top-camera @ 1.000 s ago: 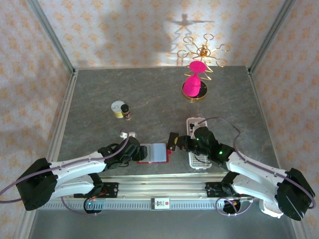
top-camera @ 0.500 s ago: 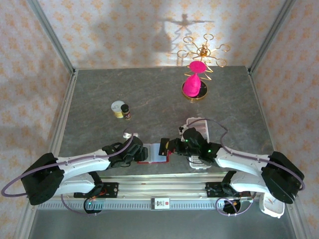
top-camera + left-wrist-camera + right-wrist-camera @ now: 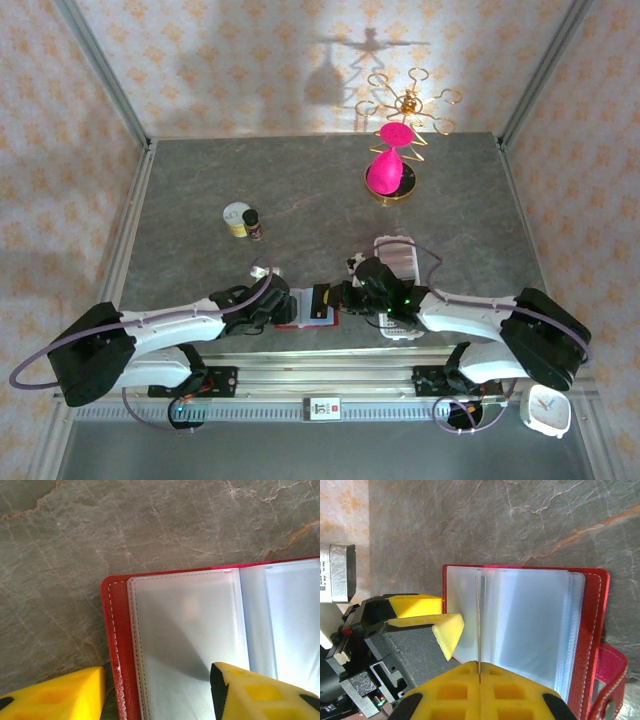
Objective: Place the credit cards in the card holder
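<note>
The red card holder [image 3: 590, 630] lies open on the table near the front edge, its clear sleeves [image 3: 190, 630] facing up. My right gripper [image 3: 479, 672] is shut on one of the credit cards [image 3: 478, 620], seen edge-on as a thin line, with its far end still above the open holder. My left gripper [image 3: 157, 680] is open and straddles the holder's left edge, one finger [image 3: 55, 695] over the bare table, the other over a sleeve. From above, the holder [image 3: 300, 322] sits between the left gripper [image 3: 285, 308] and the right gripper [image 3: 335, 298].
A white slotted tray [image 3: 397, 260] lies partly under the right arm. A jar and small bottle [image 3: 242, 220] stand at mid-left, a gold stand with pink pieces [image 3: 392, 165] at the back. The table's front rail [image 3: 320, 355] is close in front of the holder.
My right gripper has carried the card leftward until it stands over the open holder. The left gripper's jaws have narrowed around the holder's left edge.
</note>
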You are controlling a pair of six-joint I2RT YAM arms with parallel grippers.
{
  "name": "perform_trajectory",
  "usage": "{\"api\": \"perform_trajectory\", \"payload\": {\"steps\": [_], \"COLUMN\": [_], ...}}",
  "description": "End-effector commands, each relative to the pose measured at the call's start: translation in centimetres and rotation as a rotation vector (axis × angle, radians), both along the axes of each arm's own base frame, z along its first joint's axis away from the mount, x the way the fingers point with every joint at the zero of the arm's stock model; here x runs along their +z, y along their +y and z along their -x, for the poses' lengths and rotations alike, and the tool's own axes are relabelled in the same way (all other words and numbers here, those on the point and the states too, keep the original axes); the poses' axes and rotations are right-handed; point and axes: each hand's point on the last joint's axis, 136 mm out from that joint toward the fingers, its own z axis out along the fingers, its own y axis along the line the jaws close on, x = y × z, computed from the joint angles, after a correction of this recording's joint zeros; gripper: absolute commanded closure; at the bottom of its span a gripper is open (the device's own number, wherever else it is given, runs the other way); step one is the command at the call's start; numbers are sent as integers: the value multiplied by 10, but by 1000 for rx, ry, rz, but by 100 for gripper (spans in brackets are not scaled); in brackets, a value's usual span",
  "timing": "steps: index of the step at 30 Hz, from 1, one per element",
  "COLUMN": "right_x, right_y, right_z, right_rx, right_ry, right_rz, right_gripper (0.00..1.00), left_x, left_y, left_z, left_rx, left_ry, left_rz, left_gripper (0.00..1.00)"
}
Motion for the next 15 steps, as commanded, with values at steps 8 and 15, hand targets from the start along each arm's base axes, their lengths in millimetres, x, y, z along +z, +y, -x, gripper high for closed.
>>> {"api": "perform_trajectory", "payload": {"steps": [8, 15], "right_x": [7, 3], "right_y": [13, 15], "right_z": [-5, -9], "right_rx": [15, 0], "right_ry": [-25, -18], "right_rz": [-22, -21], "right_gripper": [100, 100], "left_x": [-12, -15], "left_y": [0, 2], "left_z": [8, 10], "left_rx": [-18, -16], "left_ry": [22, 27], "left_rz": [-1, -1], "left_gripper": [53, 56]}}
